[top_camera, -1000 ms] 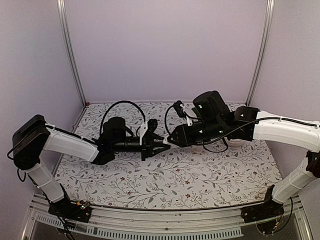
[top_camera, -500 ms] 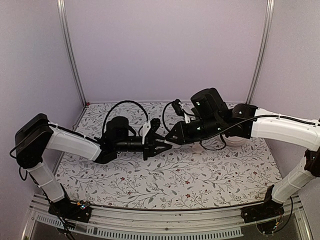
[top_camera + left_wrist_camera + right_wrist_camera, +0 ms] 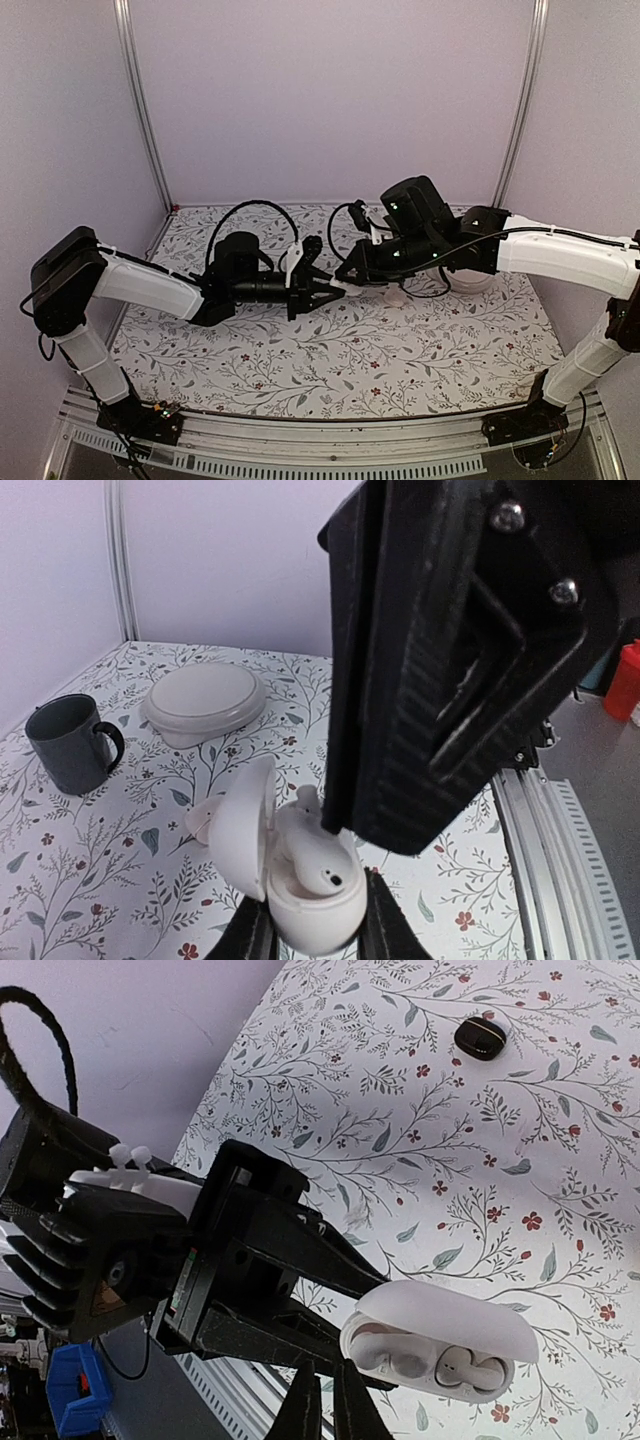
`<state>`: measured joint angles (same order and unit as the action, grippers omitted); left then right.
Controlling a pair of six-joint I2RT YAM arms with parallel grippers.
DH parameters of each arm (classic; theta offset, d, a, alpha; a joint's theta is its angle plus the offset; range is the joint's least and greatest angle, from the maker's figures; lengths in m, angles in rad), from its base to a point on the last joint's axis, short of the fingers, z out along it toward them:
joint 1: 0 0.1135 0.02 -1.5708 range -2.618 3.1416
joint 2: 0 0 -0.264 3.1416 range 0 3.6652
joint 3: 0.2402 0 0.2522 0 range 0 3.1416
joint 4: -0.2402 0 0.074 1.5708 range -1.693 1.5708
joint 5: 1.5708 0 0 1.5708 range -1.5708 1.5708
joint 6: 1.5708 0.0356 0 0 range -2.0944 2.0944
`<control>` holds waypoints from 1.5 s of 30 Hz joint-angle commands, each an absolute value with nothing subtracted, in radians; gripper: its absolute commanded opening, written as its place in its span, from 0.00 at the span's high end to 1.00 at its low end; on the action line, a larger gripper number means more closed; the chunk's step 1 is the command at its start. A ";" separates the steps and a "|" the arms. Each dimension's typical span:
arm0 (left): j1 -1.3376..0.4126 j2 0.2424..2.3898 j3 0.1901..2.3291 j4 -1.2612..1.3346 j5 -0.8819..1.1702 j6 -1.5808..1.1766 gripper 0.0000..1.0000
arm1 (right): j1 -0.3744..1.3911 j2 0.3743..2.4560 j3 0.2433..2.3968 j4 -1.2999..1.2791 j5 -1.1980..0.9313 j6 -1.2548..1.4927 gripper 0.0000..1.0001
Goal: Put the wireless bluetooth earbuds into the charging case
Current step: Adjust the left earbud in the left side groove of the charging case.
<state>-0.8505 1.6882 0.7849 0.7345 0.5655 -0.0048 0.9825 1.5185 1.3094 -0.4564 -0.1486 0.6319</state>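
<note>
at left, we see the left gripper (image 3: 318, 290) clamped on the open charging case (image 3: 300, 895), raised over the table (image 3: 400, 360), 2 earbuds (image 3: 325, 875) seated inside; at right, the right gripper (image 3: 346, 283), fingers together, tips at the case's rim.

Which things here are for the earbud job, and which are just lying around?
For the job:
- charging case, open
- 2 earbuds sitting in it
- left pincer, holding the case
- right pincer, shut, right by the case

Just lying about:
- grey mug
- white dish
- black oval thing
</note>
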 commanded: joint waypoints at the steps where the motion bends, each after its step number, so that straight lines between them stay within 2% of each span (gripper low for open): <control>1: -0.859 1.692 0.804 0.738 0.584 -0.009 1.00 | 0.981 1.540 1.307 -0.456 -0.139 0.638 0.92; 8: -0.861 1.681 0.796 0.731 0.589 -0.003 1.00 | 0.979 1.526 1.302 -0.459 -0.080 0.642 0.94; 34: -0.868 1.657 0.806 0.729 0.598 0.014 1.00 | 1.000 1.585 1.284 -0.476 -0.089 0.620 0.96; 45: -0.837 1.683 0.766 0.816 0.644 -0.064 1.00 | 0.986 1.429 1.304 -0.465 -0.056 0.573 0.93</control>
